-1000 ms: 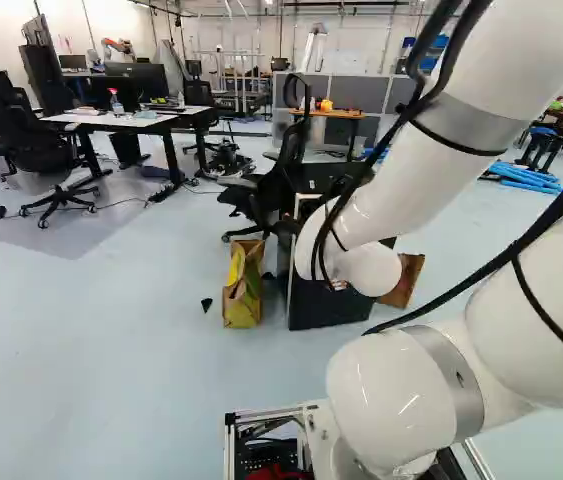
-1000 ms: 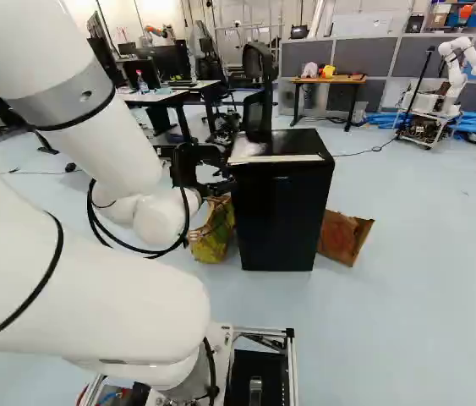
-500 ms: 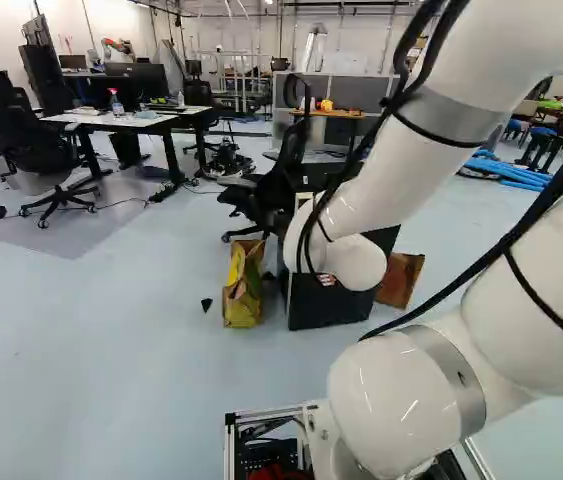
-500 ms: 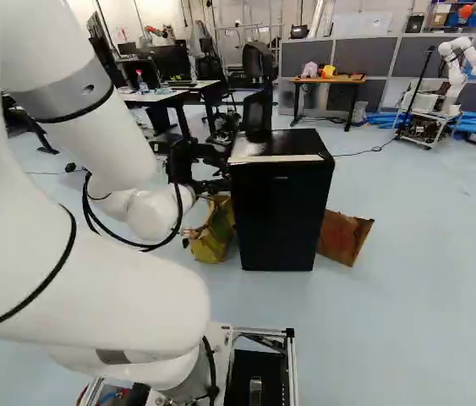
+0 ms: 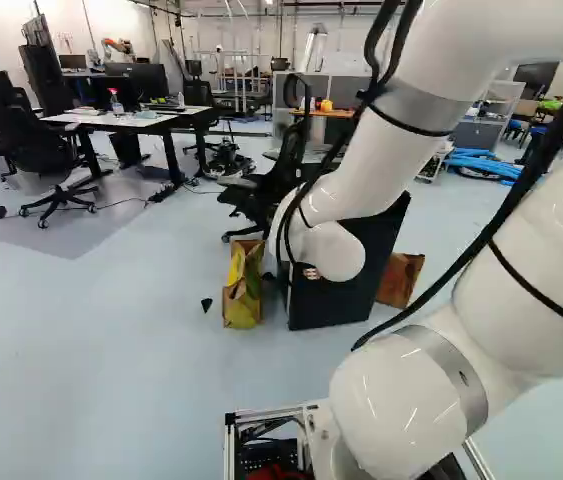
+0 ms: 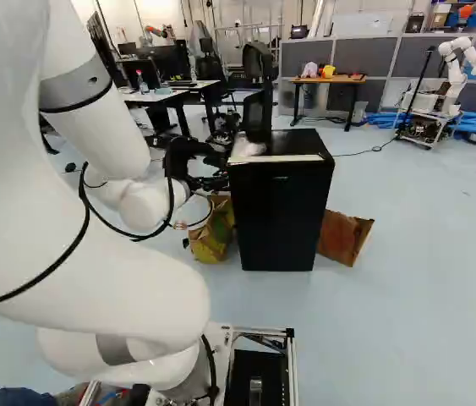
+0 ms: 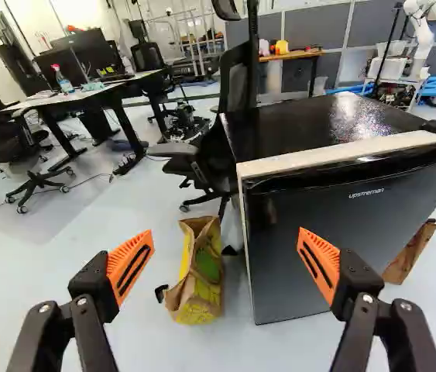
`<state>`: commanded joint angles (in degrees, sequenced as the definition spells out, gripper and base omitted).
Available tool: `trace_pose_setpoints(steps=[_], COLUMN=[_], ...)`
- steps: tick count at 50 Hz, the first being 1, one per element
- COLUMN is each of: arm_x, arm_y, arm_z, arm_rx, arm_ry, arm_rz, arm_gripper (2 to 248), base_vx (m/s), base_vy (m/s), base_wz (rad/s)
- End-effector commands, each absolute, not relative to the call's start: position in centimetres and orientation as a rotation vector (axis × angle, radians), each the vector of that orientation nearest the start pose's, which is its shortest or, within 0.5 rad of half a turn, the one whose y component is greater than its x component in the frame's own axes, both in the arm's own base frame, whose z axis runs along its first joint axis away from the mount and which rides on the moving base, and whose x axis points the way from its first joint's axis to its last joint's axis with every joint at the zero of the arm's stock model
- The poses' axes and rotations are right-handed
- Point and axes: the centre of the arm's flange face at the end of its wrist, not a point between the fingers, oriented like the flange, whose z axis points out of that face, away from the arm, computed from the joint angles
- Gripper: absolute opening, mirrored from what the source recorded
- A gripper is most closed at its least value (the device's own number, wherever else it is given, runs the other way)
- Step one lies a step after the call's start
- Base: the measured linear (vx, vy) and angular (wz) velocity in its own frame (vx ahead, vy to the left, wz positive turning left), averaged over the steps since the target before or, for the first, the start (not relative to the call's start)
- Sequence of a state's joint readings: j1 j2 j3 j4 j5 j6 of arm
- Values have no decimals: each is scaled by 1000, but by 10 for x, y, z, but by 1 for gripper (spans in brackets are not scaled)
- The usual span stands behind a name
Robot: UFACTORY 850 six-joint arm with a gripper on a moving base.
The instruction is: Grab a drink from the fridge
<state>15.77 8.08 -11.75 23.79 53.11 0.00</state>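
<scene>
Hand (image 7: 224, 265): set wide, its orange pads (image 7: 130, 260) facing across a gap, nothing gripped; clock directions are read from it, twelve being straight ahead. Paper bag (image 7: 206, 263): at twelve o'clock, upright beside the fridge. Fridge (image 7: 295, 132): black, long axis vertical, its nearer side edge just past twelve, its door (image 7: 388, 232), apparently shut, spreading toward two o'clock. Drink: visible in no view; presumably behind that door, hence toward one o'clock. Coming move, as judged: work at an edge of the door — which side opens cannot be told — before reaching in. Cardboard piece (image 7: 411, 252): near two o'clock, beyond the door. Views compared: in the left base view the arm (image 5: 361, 180) hides part of the fridge; the right base view shows its whole front — only the wrist view shows the pads clearly.
</scene>
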Motion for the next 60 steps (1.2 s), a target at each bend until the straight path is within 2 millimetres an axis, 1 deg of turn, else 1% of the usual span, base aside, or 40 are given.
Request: trace_pose_setpoints(steps=[28, 48, 60], arm_x=[333, 349, 358], arm_y=[86, 107, 115], arm_z=[352, 336, 327], arm_rx=[-2537, -2544, -2545], arm_ry=[353, 396, 431], arm_rz=[-1795, -1835, -1877], arm_gripper=[247, 247, 247], base_vx=[0, 0, 0], base_vy=[0, 0, 0], base_wz=[0, 0, 0])
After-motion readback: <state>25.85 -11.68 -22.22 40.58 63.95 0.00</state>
